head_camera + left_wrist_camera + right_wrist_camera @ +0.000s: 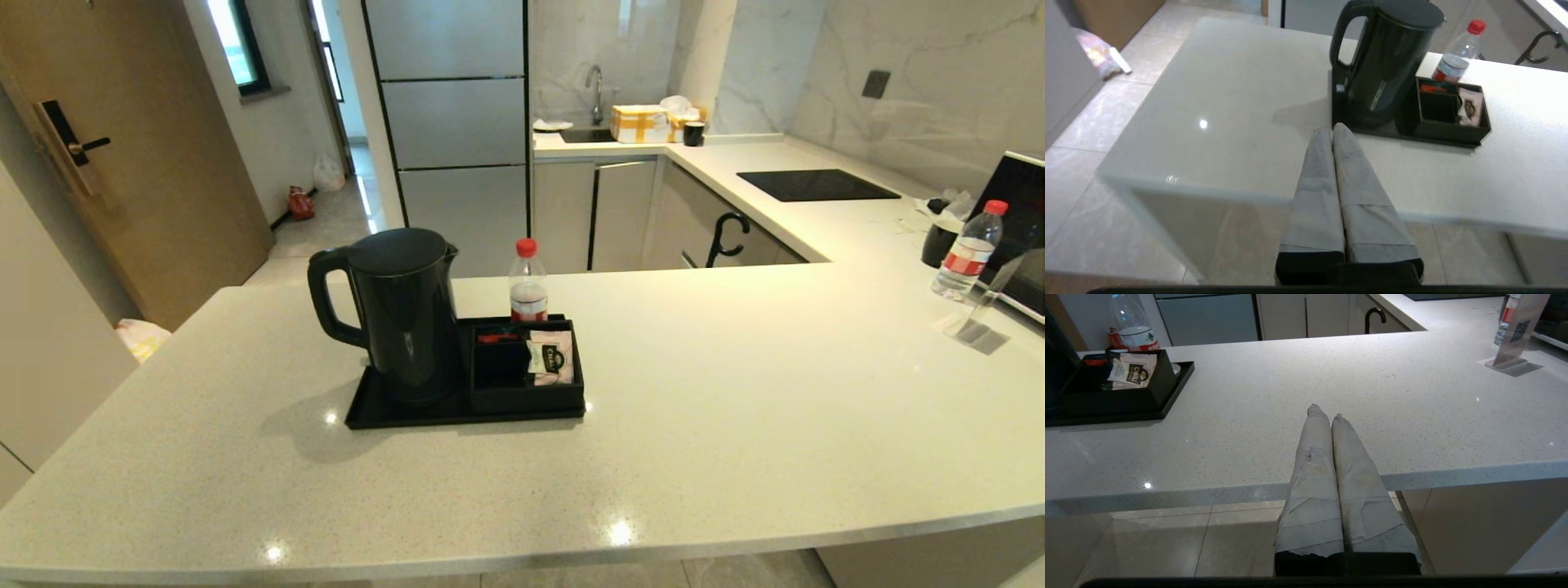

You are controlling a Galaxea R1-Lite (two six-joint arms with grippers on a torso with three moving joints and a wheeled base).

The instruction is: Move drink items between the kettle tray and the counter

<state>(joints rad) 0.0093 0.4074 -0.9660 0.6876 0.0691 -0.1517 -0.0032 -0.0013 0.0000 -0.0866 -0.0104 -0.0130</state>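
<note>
Head view: kettle (402,314) & sachet (549,356) in tray (384,415).

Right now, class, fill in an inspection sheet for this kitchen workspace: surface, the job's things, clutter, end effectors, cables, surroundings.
Surface: pale speckled counter, glossy.
Job's things: black kettle upright on the tray; sachet leaning in a tray compartment.
Clutter: red-capped bottle behind the tray; small red item in the tray; second bottle far right.
End effectors: left end effector shut, empty, off the counter's near edge, pointing toward the kettle; right end effector shut, empty, at the near edge.
Cables: nothing seen.
Surroundings: hob, sink tap, fridge, door.
</note>
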